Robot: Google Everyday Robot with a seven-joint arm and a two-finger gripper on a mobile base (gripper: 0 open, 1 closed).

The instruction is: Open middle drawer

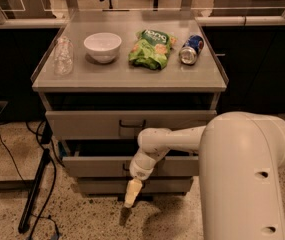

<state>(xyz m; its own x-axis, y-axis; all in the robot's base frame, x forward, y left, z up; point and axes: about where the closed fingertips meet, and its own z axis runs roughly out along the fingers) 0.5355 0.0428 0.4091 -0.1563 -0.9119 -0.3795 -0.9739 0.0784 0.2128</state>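
The middle drawer is a grey flat front in the cabinet, between the upper drawer and the lower drawer. It stands slightly out, with a dark gap above it. Its handle is partly hidden behind my wrist. My gripper hangs pointing down just below the middle drawer's centre, in front of the lower drawer. My white arm reaches in from the right across the middle drawer front.
On the cabinet top stand a clear bottle, a white bowl, a green chip bag and a blue can. A black stand leg and cables lie on the floor at the left. My arm's bulky link fills the lower right.
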